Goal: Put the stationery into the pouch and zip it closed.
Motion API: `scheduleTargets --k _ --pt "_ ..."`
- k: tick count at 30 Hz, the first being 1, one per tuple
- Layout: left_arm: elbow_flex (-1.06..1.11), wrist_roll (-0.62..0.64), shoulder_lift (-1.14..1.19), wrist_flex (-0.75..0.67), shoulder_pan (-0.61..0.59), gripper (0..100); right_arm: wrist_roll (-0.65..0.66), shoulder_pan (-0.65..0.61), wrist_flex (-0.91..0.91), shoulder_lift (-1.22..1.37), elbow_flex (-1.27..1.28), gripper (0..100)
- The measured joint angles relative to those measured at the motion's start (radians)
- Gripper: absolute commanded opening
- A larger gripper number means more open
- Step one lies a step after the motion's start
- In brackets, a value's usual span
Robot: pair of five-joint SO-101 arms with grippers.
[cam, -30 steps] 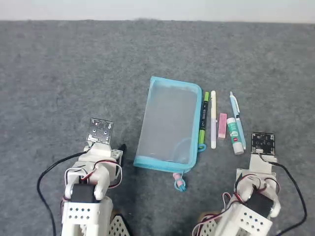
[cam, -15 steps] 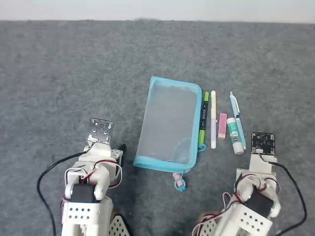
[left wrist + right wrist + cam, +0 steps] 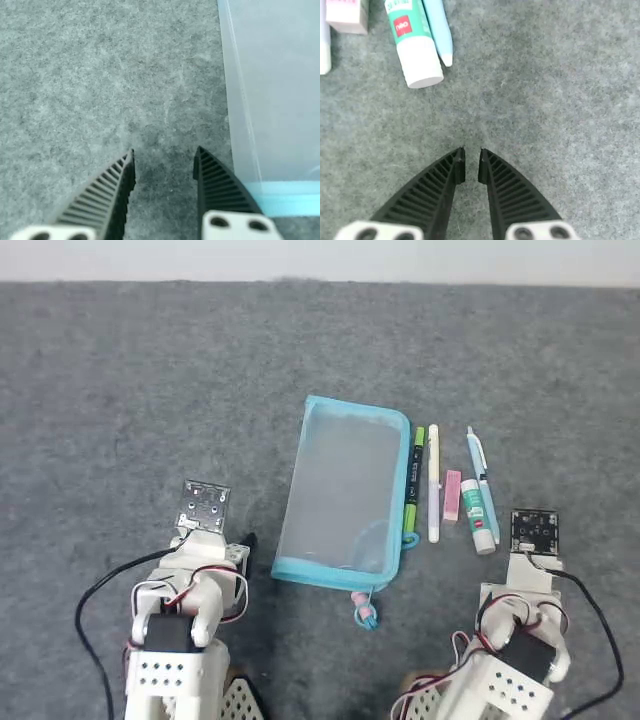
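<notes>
The translucent pouch (image 3: 345,495) with teal edging lies flat in the middle of the grey mat, its zipper pull charm (image 3: 366,612) at the near corner. To its right the stationery lies in a row: a green marker (image 3: 413,480), a white pen (image 3: 433,485), a pink eraser (image 3: 452,495), a glue stick (image 3: 477,515) and a light blue pen (image 3: 478,462). My left gripper (image 3: 164,157) hovers open over bare mat beside the pouch's (image 3: 272,90) near left corner. My right gripper (image 3: 471,156) is shut, just short of the glue stick (image 3: 415,45) and blue pen (image 3: 439,30).
Both arms sit at the near edge, the left arm (image 3: 190,610) and right arm (image 3: 515,640). Grey mat (image 3: 150,390) stretches wide to the left and behind the pouch. A pale wall strip (image 3: 320,260) bounds the far side.
</notes>
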Motion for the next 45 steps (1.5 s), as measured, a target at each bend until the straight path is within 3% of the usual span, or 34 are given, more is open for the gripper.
scheduleTargets --k 24,38,45 --pt "0.0 0.003 0.0 0.0 0.0 18 0.0 -0.012 0.0 0.0 0.0 6.5" --pt "0.0 0.003 0.0 0.0 0.0 18 -0.003 -0.325 -0.008 0.0 0.0 6.6" --pt "0.0 0.003 0.0 0.0 0.0 18 -0.003 -0.368 -0.221 0.0 0.0 6.5"
